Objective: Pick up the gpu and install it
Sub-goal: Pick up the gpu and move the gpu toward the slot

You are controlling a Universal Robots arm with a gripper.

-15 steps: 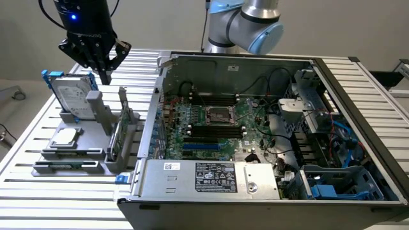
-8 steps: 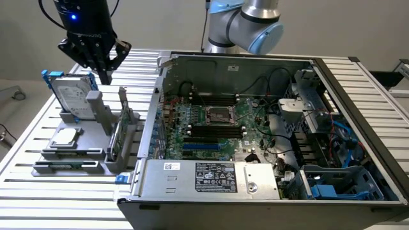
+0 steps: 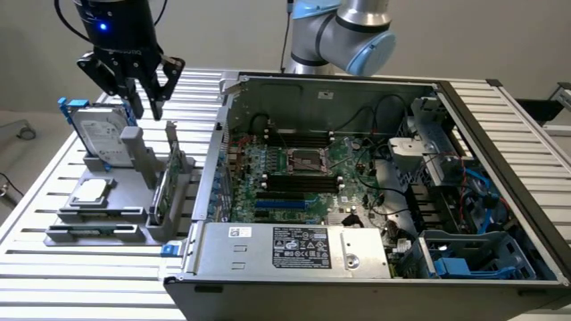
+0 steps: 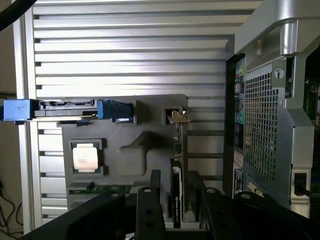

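My pincer (image 3: 147,105) is hovering open and empty above the gpu (image 3: 164,189), standing edgewise, seemingly slotted, in the grey holder (image 3: 134,150).

The gpu (image 3: 166,187) stands on its long edge in a slot of the grey holder (image 3: 98,214), just beside the open case (image 3: 218,154), on the exterior view's left of it. It is a thin flat card, green board on one face and black shroud on the other, with a silver bracket at its far end in the exterior view. From my wrist I see it edge-on (image 4: 176,180): a narrow dark strip running straight, with the bracket's bent tab bright at one end. It sits upright between the holder's posts and is not yet in the case. My gripper (image 3: 148,114) hangs above it, fingers spread, not touching it.
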